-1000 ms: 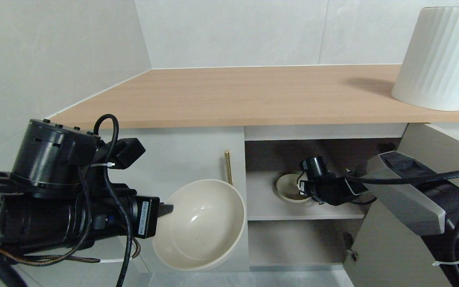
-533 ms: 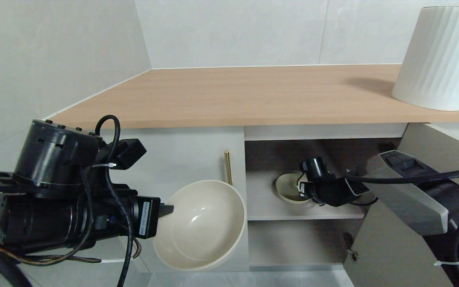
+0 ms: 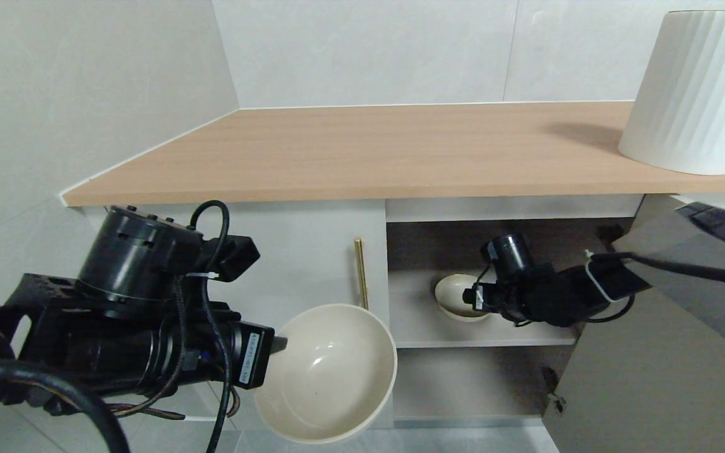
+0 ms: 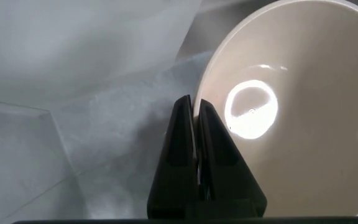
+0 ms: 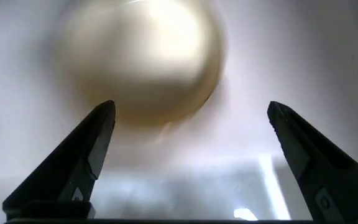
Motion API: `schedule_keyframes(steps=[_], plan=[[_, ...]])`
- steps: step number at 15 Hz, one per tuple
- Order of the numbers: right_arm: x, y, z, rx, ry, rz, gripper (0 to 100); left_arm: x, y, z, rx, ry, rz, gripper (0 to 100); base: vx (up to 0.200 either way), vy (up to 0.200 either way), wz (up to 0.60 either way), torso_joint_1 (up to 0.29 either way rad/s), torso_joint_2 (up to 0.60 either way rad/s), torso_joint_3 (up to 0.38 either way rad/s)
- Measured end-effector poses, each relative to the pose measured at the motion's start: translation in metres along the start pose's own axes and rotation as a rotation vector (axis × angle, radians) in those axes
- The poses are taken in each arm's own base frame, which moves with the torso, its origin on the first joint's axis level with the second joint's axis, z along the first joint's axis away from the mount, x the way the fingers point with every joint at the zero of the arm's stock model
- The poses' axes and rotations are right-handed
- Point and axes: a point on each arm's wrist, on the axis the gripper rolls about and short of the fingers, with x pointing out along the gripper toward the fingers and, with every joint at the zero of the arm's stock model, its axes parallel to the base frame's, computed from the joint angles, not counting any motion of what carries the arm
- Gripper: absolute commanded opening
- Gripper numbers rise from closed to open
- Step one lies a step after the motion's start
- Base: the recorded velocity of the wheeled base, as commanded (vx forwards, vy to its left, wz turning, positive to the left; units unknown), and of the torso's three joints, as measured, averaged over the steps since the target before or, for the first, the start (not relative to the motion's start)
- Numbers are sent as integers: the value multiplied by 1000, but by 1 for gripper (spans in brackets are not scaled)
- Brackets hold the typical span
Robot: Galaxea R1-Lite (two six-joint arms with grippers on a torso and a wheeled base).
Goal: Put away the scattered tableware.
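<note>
A large cream bowl (image 3: 328, 374) hangs in front of the closed left cabinet door, tilted with its inside facing me. My left gripper (image 3: 279, 344) is shut on its rim; the left wrist view has both fingers pinched on the rim of the bowl (image 4: 297, 106), gripper (image 4: 195, 121). A small cream bowl (image 3: 457, 296) rests on the upper shelf (image 3: 419, 321) inside the open cabinet. My right gripper (image 3: 477, 298) sits just to its right, inside the cabinet. In the right wrist view this gripper (image 5: 194, 134) is open, fingers wide apart, with the small bowl (image 5: 145, 59) ahead of them.
A wooden countertop (image 3: 362, 148) runs above the cabinet, with a white ribbed cylinder (image 3: 693, 88) at its right end. The left door carries a brass handle (image 3: 359, 274). The right door (image 3: 646, 371) stands swung open. A lower shelf (image 3: 469, 384) lies below.
My left arm has moved right and slightly down with the large bowl. My right forearm has swung up and to the right, while its gripper stays beside the small bowl.
</note>
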Motion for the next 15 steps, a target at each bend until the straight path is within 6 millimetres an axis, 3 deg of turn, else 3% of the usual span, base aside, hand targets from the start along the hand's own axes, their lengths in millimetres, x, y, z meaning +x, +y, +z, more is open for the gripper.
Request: schedule_keyframes(steps=[3, 6, 8, 11, 15], plan=[[-88, 6, 8, -47, 24, 149, 100, 18, -6, 0, 32, 21, -2, 0, 0, 0, 0, 0, 0, 0], [-170, 1, 9, -110, 113, 311, 100, 52, -12, 1, 57, 11, 28, 0, 0, 0, 0, 0, 0, 0], [-208, 5, 4, -156, 135, 404, 100, 68, -20, 1, 80, -5, 40, 0, 0, 0, 0, 0, 0, 0], [-226, 17, -5, -201, 142, 466, 100, 80, -30, -4, 106, 5, 35, 0, 0, 0, 0, 0, 0, 0], [-210, 37, -25, -254, 213, 461, 100, 84, -42, -6, 128, -19, 39, 0, 0, 0, 0, 0, 0, 0]])
